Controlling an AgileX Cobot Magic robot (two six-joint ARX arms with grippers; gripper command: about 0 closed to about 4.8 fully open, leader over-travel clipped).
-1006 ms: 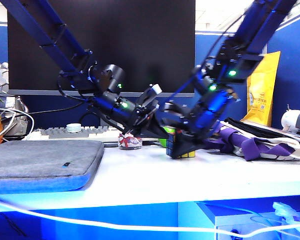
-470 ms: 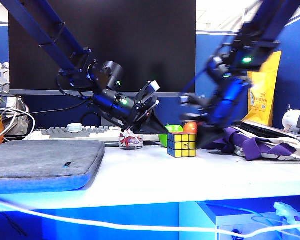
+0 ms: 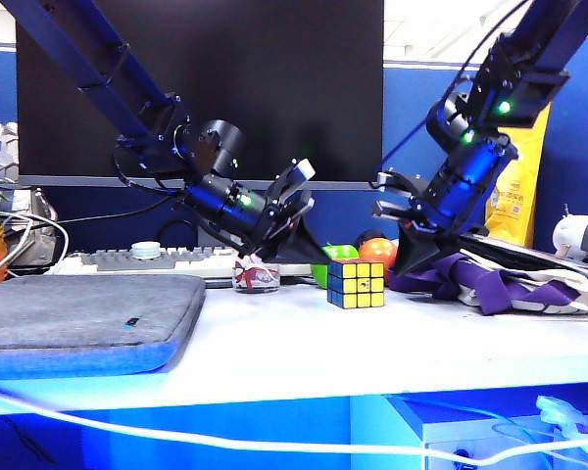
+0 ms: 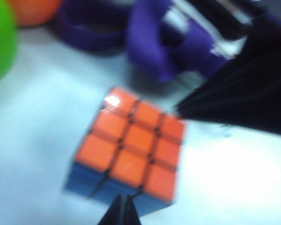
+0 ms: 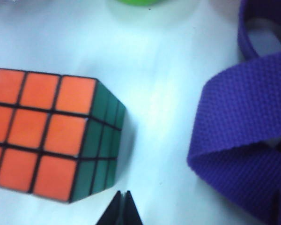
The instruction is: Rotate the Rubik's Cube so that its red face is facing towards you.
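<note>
1. The cube [image 3: 357, 284] sat on the white table [image 3: 274, 343], yellow side facing the camera, orange side up.
2. Left gripper [image 3: 316, 253] hovered beside it, jaws pinched together, empty.
3. Right gripper [image 3: 404, 262] hung near the purple strap [image 5: 243, 140], jaws closed too.

The right gripper [image 3: 404, 262] is lifting up and away from the cube [image 3: 356, 284], its closed jaws no longer covering it. The cube is now standing free on the table [image 3: 274, 343], clear of that gripper, its yellow side showing.
</note>
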